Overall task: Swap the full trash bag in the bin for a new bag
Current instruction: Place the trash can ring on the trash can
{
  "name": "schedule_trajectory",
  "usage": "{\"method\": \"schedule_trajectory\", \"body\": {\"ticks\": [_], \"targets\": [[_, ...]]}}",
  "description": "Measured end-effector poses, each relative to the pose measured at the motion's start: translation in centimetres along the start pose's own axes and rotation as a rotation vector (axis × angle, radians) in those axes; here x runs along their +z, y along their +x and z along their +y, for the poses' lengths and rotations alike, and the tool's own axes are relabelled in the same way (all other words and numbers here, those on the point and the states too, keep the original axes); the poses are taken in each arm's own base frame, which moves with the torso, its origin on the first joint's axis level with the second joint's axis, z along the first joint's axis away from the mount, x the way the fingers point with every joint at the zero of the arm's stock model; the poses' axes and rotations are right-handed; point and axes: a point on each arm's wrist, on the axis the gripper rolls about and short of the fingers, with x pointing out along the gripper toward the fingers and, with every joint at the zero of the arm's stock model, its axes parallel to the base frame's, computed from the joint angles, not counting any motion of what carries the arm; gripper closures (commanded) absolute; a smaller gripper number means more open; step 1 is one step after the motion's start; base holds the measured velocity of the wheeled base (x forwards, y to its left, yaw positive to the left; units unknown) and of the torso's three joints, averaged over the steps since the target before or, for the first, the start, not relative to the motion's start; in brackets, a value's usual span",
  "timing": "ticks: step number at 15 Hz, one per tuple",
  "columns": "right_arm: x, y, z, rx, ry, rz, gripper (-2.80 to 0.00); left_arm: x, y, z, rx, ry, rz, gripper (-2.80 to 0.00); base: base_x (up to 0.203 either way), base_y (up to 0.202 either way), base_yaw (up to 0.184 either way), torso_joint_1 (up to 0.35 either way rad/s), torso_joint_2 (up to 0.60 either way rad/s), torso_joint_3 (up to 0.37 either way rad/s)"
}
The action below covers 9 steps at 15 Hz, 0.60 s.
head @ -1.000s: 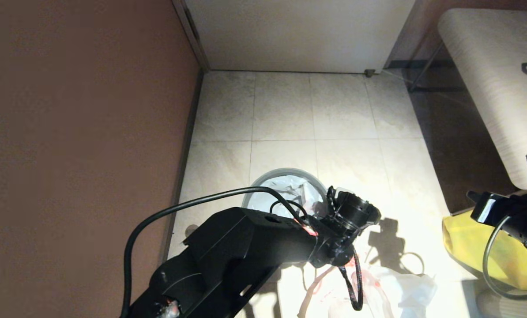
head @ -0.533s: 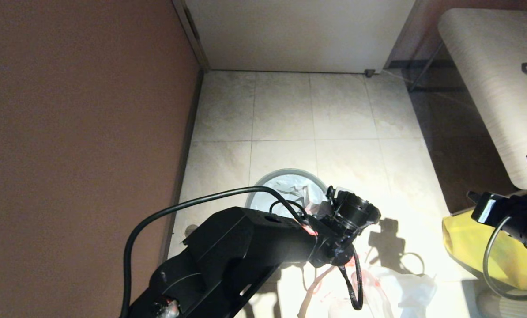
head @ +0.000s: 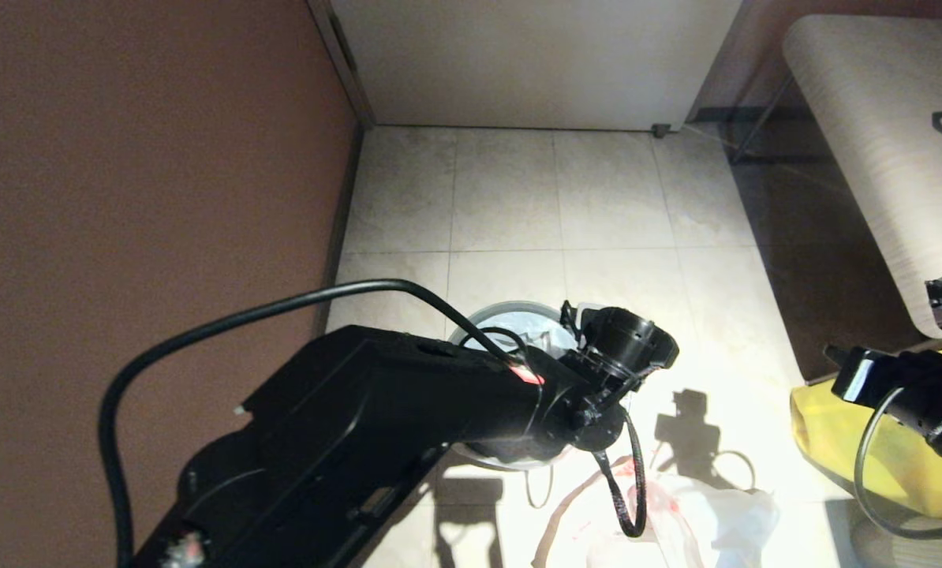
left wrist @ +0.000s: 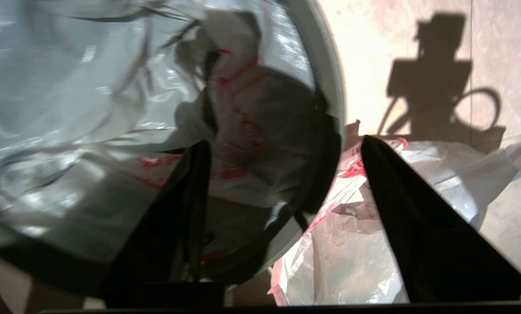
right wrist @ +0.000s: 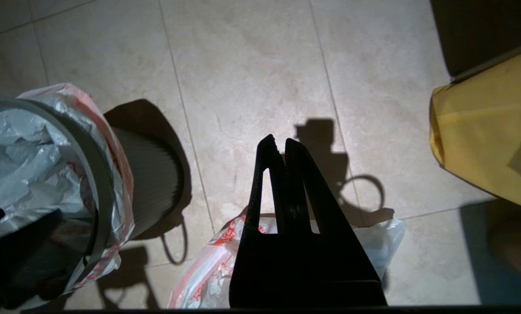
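The left hand (left wrist: 282, 146) hung over the bin (right wrist: 149, 174), its two fingers (left wrist: 186, 192) spread apart and gripping nothing. One finger lay over the crumpled white bag (left wrist: 112, 131) with red print that lined the bin; the other lay beyond the grey hoop (left wrist: 330, 78) at the rim, above a second white bag with red print (left wrist: 352, 253) lying on the tiled floor (head: 613, 197). The bin stood on the floor directly beneath this hand, its lining bag pulled over the rim and hanging down the ribbed outer wall. In the head view, the left arm (head: 376, 426) covered most of the bin. The right hand (right wrist: 282, 146) hovered well apart from the bin, fingers pressed together and empty, above the loose bag on the floor. A large yellow bag (right wrist: 487, 144) sat to the far side of the right hand, away from the bin.
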Motion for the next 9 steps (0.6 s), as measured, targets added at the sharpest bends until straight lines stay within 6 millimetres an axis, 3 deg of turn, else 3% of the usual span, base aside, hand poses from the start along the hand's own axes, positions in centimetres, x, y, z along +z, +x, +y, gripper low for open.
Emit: {"method": "schedule_trajectory", "body": {"ticks": [2, 3, 6, 7, 9], "targets": [[-0.7, 0.7, 1.4, 0.037, -0.021, 0.033, 0.0, 1.2, -1.4, 2.7, 0.03, -0.052, 0.01, 0.0, 0.0, 0.0, 0.0, 0.0, 0.0, 0.0], [-1.3, 1.3, 2.6, 0.051, -0.04, 0.051, 0.0, 2.0, -1.8, 5.1, 0.06, -0.082, 0.017, 0.0, 0.0, 0.0, 0.0, 0.0, 0.0, 0.0], [-3.2, 3.4, 6.8, 0.043, -0.104, 0.095, 0.0, 5.1, -2.1, 14.4, 0.098, -0.196, 0.051, 0.0, 0.0, 0.0, 0.0, 0.0, 0.0, 0.0], [-3.9, 4.3, 8.1, 0.043, -0.129, 0.124, 0.0, 5.5, -2.3, 17.1, 0.076, -0.208, 0.084, 0.0, 0.0, 0.0, 0.0, 0.0, 0.0, 0.0], [-4.6, 5.7, 10.6, 0.067, -0.159, 0.177, 0.0, 4.4, -2.3, 19.6, 0.036, -0.222, 0.156, 0.0, 0.0, 0.0, 0.0, 0.0, 0.0, 0.0]]}}
